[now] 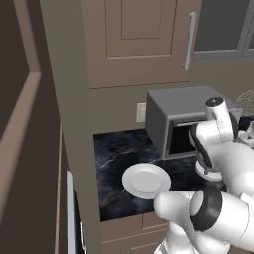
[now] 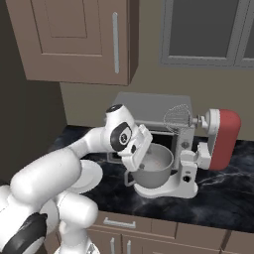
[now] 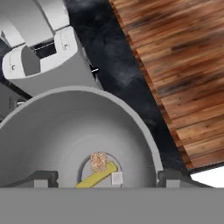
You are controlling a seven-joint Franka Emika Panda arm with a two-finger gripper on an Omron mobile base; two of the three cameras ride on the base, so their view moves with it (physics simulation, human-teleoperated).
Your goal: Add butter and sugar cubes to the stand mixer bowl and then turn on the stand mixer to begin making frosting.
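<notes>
Butter [image 3: 97, 175] and both sugar cubes [image 3: 99, 161] lie in the bowl [image 3: 52, 131] under your spread, empty gripper [image 3: 107, 178], so you have only the mixer [image 2: 218, 141] to switch on.

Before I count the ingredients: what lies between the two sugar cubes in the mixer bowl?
In the hand view, the butter lies between them on the bottom of the stand mixer bowl: the tan sugar cube above it, the whitish one beside its lower edge.

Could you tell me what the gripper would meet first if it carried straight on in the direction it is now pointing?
Probably the inside bottom of the stand mixer bowl. The open gripper looks straight down into it, where the butter and the sugar cubes already lie, so it might touch those first; depth is hard to judge.
</notes>
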